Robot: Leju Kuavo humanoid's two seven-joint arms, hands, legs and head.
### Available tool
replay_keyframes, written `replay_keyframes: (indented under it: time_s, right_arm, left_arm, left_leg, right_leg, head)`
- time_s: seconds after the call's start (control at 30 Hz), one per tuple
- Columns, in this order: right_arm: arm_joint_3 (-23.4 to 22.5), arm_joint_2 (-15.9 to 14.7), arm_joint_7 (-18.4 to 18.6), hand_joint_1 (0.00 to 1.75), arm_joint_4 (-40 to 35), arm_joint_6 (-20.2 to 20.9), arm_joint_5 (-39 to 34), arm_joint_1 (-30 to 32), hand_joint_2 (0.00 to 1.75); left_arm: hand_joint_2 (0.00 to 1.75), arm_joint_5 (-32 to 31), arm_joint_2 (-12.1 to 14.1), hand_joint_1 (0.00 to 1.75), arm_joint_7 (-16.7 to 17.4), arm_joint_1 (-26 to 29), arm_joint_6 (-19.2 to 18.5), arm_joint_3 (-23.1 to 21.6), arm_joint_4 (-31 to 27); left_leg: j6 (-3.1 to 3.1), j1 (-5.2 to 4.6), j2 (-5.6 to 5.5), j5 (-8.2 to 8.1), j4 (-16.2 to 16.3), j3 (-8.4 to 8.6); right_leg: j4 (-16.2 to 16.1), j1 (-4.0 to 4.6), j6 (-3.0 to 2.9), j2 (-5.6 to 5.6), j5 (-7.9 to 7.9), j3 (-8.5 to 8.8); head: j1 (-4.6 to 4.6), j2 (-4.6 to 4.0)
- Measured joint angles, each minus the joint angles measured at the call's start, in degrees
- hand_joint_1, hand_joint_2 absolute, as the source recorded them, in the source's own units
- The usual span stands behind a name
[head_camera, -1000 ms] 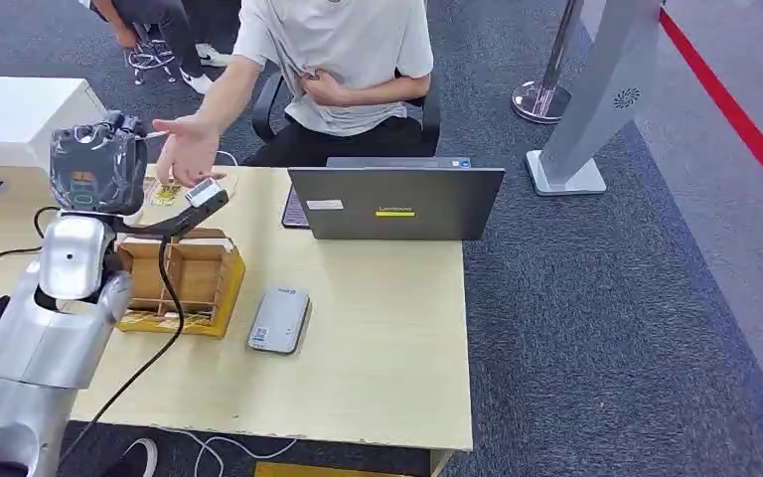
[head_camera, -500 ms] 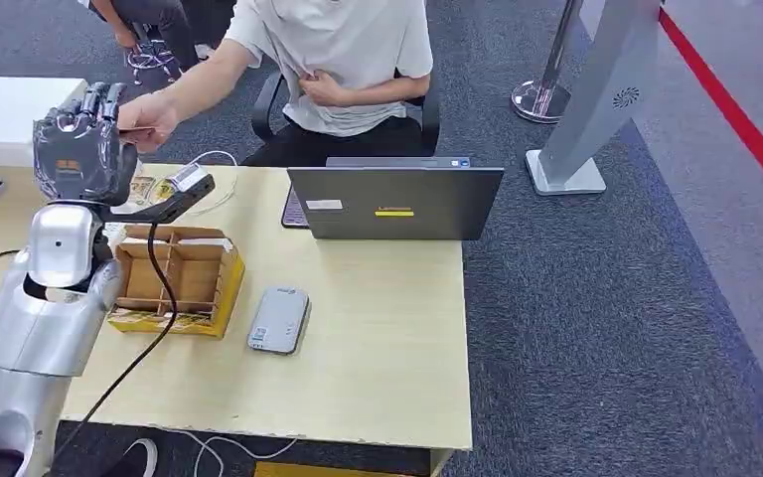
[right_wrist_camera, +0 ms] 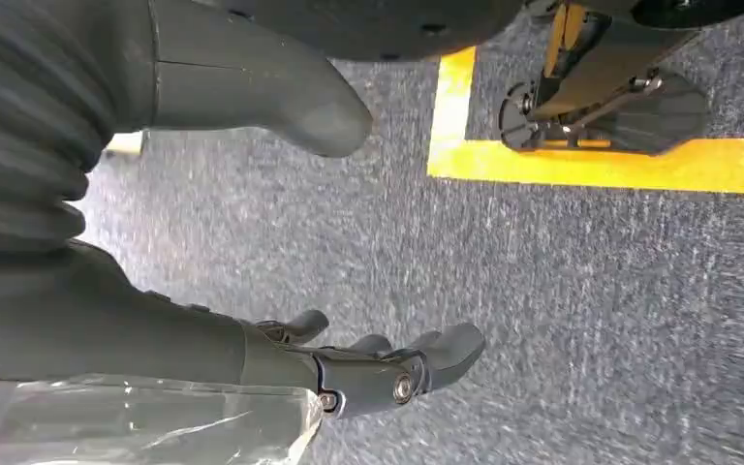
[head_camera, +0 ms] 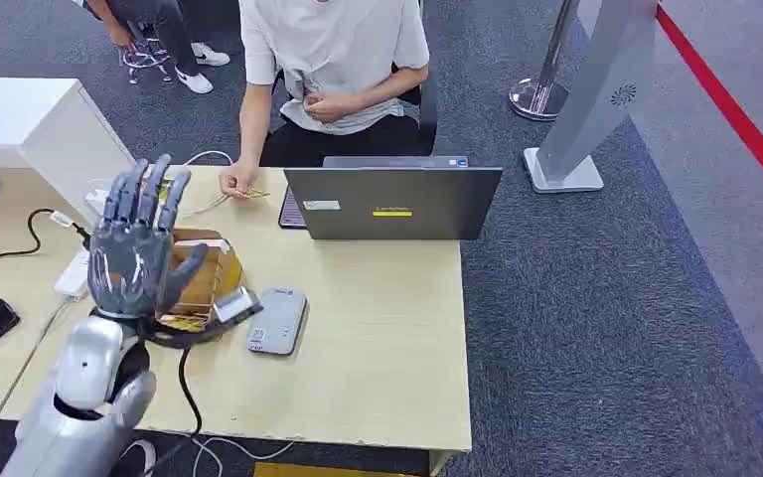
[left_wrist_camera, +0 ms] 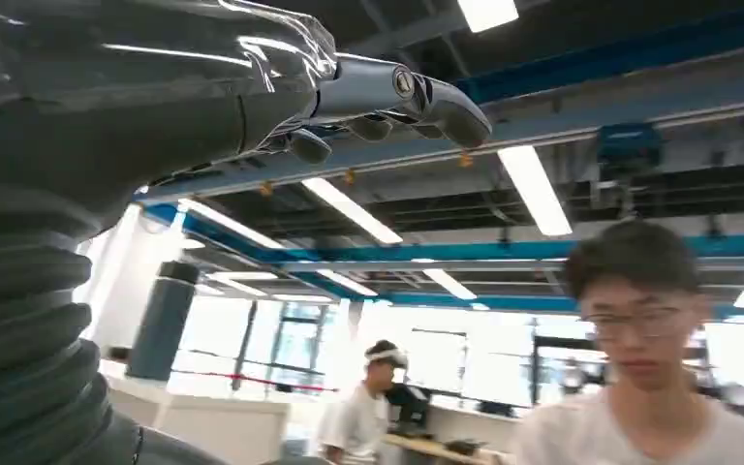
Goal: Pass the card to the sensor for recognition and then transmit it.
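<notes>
My left hand (head_camera: 139, 253) is raised above the cardboard box (head_camera: 202, 288), fingers spread, holding nothing. The card (head_camera: 251, 193) lies in the person's hand (head_camera: 235, 181) beside the laptop (head_camera: 392, 202), evidently handed over. My right hand (right_wrist_camera: 349, 373) hangs empty, fingers loosely apart.

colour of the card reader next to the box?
Silver-grey card reader, seen best in the head view.

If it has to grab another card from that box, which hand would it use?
Likely the left hand: it hovers open just above the box on the table. The right hand hangs over the floor.
</notes>
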Motion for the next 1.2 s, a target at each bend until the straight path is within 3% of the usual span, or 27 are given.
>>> replay_keyframes:
  time_s: [0.17, 0.23, 0.33, 0.43, 0.7, 1.2]
  right_arm:
    - [-1.47, 0.90, 0.02, 0.00, -0.83, -0.26, -0.96, 0.36, 1.75]
    - [-1.77, 1.05, 0.02, 0.00, -1.21, -0.28, -1.01, 0.38, 1.75]
    - [-2.43, 1.35, 0.04, 0.00, -1.73, 0.11, -0.94, 0.42, 1.75]
    - [-2.65, 1.38, 0.09, 0.00, -2.06, 0.42, -0.37, 0.43, 1.75]
    - [-2.93, 1.38, 0.09, 0.00, -2.41, 0.44, 0.31, 0.46, 1.75]
    - [-2.95, 1.38, 0.09, 0.00, -2.54, 0.44, 1.31, 0.41, 1.75]
  left_arm:
    - [1.75, -1.91, -0.06, 0.00, 0.98, 12.66, 2.93, -3.78, -7.97]
    - [1.75, -1.69, 0.31, 0.00, 2.51, 15.42, 1.97, -3.87, -9.00]
    - [1.75, 0.14, 1.27, 0.00, 4.80, 17.70, -2.45, -3.80, -8.97]
    - [1.75, 2.47, 2.14, 0.00, 5.22, 17.96, -7.08, -2.38, -7.05]
    - [1.75, 3.19, 2.27, 0.00, 4.94, 17.47, -10.38, 2.19, -1.71]
    - [1.75, 3.40, 1.29, 0.00, 5.31, 12.90, -11.88, 5.88, 6.76]
  left_leg:
    - [0.05, 0.01, -0.06, -0.11, 0.00, -0.01]
    - [0.05, 0.02, -0.10, -0.11, 0.00, -0.01]
    - [0.04, 0.04, -0.15, -0.10, -0.01, -0.01]
    - [-0.03, 0.05, -0.20, -0.06, -0.02, 0.00]
    - [-0.08, 0.04, -0.20, -0.01, -0.01, 0.01]
    - [-0.08, 0.05, -0.21, -0.01, -0.01, 0.00]
  right_leg:
    - [0.00, 0.00, 0.03, -0.07, -0.19, 0.02]
    - [0.00, 0.00, 0.02, -0.10, -0.19, 0.02]
    - [0.02, 0.03, 0.02, -0.15, -0.19, 0.03]
    - [0.07, 0.04, 0.01, -0.21, -0.19, 0.06]
    - [0.08, 0.04, -0.01, -0.22, -0.17, 0.06]
    - [0.09, 0.04, -0.01, -0.23, -0.17, 0.05]
  head:
    - [0.04, 0.00]
    - [0.02, 0.00]
    - [0.02, 0.00]
    - [0.00, 0.00]
    - [0.00, 0.00]
    - [0.02, 0.00]
